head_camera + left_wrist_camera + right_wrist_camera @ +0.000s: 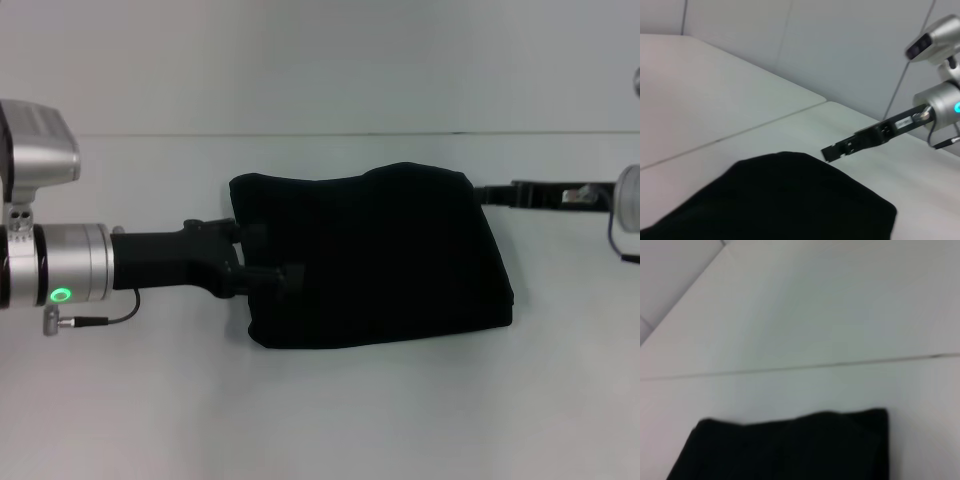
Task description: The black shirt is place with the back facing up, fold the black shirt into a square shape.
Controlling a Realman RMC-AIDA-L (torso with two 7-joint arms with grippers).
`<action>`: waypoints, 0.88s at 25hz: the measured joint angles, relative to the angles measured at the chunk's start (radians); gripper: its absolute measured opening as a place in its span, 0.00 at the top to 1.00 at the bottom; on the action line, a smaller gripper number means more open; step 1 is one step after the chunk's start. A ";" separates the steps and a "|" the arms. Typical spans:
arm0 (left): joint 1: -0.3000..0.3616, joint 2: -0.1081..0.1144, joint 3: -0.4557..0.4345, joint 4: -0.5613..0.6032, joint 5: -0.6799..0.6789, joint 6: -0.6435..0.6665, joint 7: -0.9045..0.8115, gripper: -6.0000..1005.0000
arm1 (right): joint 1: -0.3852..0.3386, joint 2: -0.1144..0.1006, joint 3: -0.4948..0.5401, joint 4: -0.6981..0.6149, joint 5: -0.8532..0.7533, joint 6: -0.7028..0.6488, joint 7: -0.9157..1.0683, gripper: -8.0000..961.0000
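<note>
On the white table lies the black shirt, folded into a compact block (plain face up). The left gripper sits at its left edge, fingers open above the cloth, gripping nothing. The right gripper, fingers together and holding nothing, hovers just beside the far right corner.

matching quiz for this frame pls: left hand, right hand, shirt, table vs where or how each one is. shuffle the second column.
Things:
1. left hand
2. right hand
3. black shirt
4. table

Places or states:
A. white surface with the cloth lying on it
B. at the shirt's left edge, held above the cloth
C. folded into a compact, roughly rectangular bundle at the middle
D. by the shirt's far right corner, arm reaching in from the right

Pairs: 1-B, 2-D, 3-C, 4-A
</note>
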 joint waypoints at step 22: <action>-0.019 0.001 -0.002 -0.001 -0.101 -0.117 -0.040 0.07 | 0.174 0.000 -0.018 0.184 -0.009 0.166 0.238 0.19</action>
